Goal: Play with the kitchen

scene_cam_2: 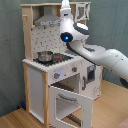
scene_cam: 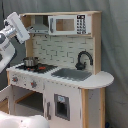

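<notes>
One part of the kitchen (scene_cam_2: 55, 75) is clearly opened: the oven door (scene_cam_2: 70, 102) is swung out sideways, seen in the second exterior view. Everything else looks untouched: pot (scene_cam: 30, 62) on the hob (scene_cam: 36, 67), microwave door (scene_cam: 65, 25) closed, faucet (scene_cam: 83, 60) over the sink (scene_cam: 73, 74). I judge the task early, with plenty left to handle.

Arm (scene_cam_2: 100, 52) reaches in from the second exterior view's right, up near the hood (scene_cam_2: 46, 20) and top shelf. The gripper (scene_cam_2: 65, 6) sits at the top of that frame, and it is not holding anything.

Kitchen stands upright on the wood floor (scene_cam_2: 20, 119) against a grey curtain (scene_cam: 115, 45), long axis vertical. Front faces the first exterior view's lower left, and the second exterior view's lower right. Counter runs hob to sink, rounded end at the first exterior view's right.
</notes>
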You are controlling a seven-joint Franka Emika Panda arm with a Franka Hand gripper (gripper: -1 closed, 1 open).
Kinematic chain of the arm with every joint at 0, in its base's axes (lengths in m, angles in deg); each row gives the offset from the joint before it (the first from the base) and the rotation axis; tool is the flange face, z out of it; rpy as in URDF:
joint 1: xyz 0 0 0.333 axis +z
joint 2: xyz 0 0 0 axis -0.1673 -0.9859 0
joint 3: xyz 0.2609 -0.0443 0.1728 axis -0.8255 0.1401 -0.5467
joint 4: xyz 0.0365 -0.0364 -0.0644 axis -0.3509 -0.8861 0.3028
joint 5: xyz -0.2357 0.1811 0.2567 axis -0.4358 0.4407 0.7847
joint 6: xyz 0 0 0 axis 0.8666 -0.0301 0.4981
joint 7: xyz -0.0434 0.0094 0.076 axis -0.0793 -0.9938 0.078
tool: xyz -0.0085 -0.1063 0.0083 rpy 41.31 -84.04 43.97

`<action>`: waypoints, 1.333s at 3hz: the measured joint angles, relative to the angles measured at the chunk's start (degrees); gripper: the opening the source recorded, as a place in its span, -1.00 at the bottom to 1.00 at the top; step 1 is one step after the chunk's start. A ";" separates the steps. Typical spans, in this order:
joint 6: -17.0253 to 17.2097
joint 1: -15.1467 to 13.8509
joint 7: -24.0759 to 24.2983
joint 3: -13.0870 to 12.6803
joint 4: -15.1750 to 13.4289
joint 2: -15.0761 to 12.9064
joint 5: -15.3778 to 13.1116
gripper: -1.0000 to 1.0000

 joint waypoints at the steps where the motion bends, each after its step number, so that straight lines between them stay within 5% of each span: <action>1: 2.05 -3.81 1.10 0.09 3.42 -0.51 2.92 1.00; 3: 8.87 -8.90 2.07 -0.01 8.41 -2.17 7.31 1.00; 4: 9.13 -8.95 2.07 -0.03 8.41 -2.17 7.40 -1.00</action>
